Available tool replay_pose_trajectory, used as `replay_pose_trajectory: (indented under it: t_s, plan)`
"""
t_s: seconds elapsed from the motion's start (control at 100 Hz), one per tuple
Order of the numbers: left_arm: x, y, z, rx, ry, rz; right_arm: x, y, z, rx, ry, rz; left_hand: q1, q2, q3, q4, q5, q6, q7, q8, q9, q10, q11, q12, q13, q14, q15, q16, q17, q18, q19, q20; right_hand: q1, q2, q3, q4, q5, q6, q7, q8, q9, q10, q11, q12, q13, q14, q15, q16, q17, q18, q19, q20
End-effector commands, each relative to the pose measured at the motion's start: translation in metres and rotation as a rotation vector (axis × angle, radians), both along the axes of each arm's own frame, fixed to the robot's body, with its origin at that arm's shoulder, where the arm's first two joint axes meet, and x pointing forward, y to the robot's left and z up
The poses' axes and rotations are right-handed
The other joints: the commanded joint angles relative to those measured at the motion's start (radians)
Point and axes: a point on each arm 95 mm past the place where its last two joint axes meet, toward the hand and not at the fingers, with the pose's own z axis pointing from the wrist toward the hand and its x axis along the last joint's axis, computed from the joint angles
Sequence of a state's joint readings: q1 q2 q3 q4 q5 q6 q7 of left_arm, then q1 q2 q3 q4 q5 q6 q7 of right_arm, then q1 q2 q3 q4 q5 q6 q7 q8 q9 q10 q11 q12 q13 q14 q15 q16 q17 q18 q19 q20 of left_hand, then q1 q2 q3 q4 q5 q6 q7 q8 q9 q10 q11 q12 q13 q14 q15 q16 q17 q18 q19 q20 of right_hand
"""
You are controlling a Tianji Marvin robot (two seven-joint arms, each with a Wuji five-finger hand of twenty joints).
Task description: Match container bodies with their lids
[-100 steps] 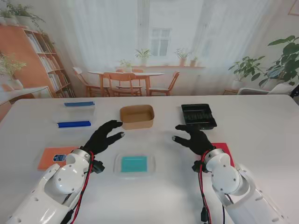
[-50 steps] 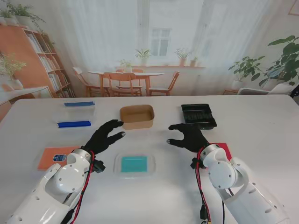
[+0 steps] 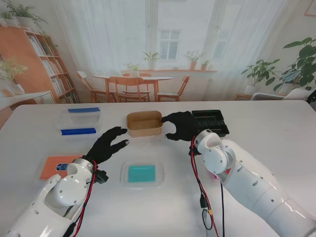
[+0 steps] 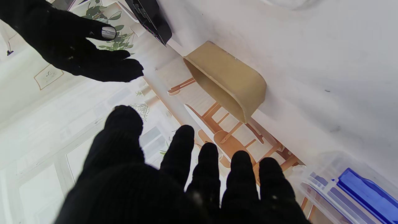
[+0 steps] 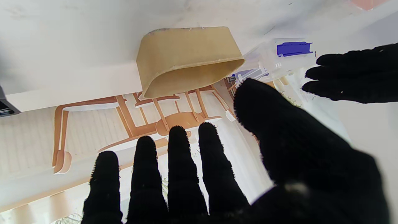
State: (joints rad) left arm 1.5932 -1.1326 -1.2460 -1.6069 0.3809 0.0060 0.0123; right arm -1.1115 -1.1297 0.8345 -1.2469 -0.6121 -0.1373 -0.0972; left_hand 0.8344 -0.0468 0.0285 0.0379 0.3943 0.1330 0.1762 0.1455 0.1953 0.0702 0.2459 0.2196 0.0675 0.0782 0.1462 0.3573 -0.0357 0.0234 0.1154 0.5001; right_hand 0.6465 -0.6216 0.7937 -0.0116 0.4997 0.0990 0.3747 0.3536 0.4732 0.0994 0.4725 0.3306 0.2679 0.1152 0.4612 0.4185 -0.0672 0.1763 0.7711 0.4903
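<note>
The brown box (image 3: 144, 123) sits on the white surface (image 3: 276, 143), far from me and near the middle. It has no lid on and its top is open. The right robot hand (image 3: 180, 125) is just beside the box, on its right side. Its fingers (image 5: 183, 161) are spread apart and it holds nothing. I cannot tell if it touches the box.

The black tray (image 3: 210, 122) sits to the right of the box, partly hidden behind the right robot hand. A red lid (image 3: 217, 174) peeks out from under the right arm, nearer to me.

The left robot hand (image 3: 106, 144) hangs over the surface, nearer to me than the box and a bit to its left. Its fingers (image 4: 205, 174) are spread too, and it holds nothing.

A clear lid with a teal middle (image 3: 142, 174) lies flat on the surface, close to me, between the two arms. An orange lid (image 3: 55, 166) lies on the left, next to the left arm. Farther away on the left is a clear box with blue clips (image 3: 79, 122).
</note>
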Motion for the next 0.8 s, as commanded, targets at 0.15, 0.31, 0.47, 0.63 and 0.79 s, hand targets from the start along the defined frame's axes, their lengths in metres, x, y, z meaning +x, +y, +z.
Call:
replay_pose_trajectory:
  t_s: [0.15,0.31,0.47,0.63,0.79]
  plan:
    - [-0.007,0.006,-0.002,0.014,0.001,0.011,0.027,0.033,0.012,0.005,-0.012,0.027,0.042,0.0,-0.017,0.013,0.013,-0.016,0.01,0.014,0.011,-0.029,0.022,0.014,0.012,-0.038,0.017,0.008,-0.015,-0.052,0.012,0.012,0.006,-0.059,0.051,-0.033,-0.042,-0.038,0.041,0.028,-0.032,-0.022,0.047,0.018,-0.084,-0.04,0.054,0.012,-0.035,-0.058,-0.016,0.004]
    - [-0.009,0.011,-0.002,0.021,0.001,0.02,0.042,0.053,0.008,-0.025,0.003,0.045,0.043,-0.001,-0.017,0.013,0.014,-0.016,0.01,0.014,0.012,-0.029,0.024,0.016,0.012,-0.038,0.018,0.008,-0.015,-0.051,0.013,0.013,0.014,-0.068,0.06,-0.035,-0.048,-0.048,0.067,0.033,-0.044,-0.009,0.077,0.026,-0.107,-0.043,0.071,0.012,-0.04,-0.064,-0.049,0.005]
    - [-0.009,0.013,0.0,0.028,0.003,0.018,0.053,0.069,-0.001,-0.057,0.032,0.048,0.043,0.0,-0.017,0.013,0.015,-0.016,0.01,0.014,0.012,-0.029,0.024,0.016,0.013,-0.039,0.019,0.008,-0.015,-0.05,0.013,0.014,0.013,-0.079,0.069,-0.037,-0.049,-0.049,0.092,0.038,-0.046,0.0,0.114,0.04,-0.12,-0.044,0.089,0.013,-0.045,-0.067,-0.076,0.015]
    - [-0.008,0.015,0.003,0.037,0.0,0.011,0.059,0.08,-0.016,-0.084,0.074,0.051,0.043,-0.001,-0.017,0.014,0.015,-0.015,0.01,0.014,0.012,-0.029,0.025,0.017,0.013,-0.037,0.02,0.007,-0.015,-0.05,0.014,0.015,0.006,-0.085,0.074,-0.037,-0.055,-0.023,0.107,0.037,-0.05,0.01,0.145,0.052,-0.129,-0.043,0.1,0.013,-0.048,-0.066,-0.101,0.027]
    - [-0.007,0.017,0.005,0.04,-0.004,0.01,0.063,0.086,-0.029,-0.117,0.102,0.061,0.044,-0.001,-0.016,0.014,0.014,-0.015,0.01,0.014,0.012,-0.028,0.025,0.017,0.012,-0.038,0.02,0.007,-0.016,-0.05,0.014,0.016,-0.008,-0.085,0.074,-0.038,-0.064,-0.003,0.11,0.035,-0.057,0.023,0.157,0.056,-0.137,-0.043,0.105,0.014,-0.049,-0.067,-0.111,0.038]
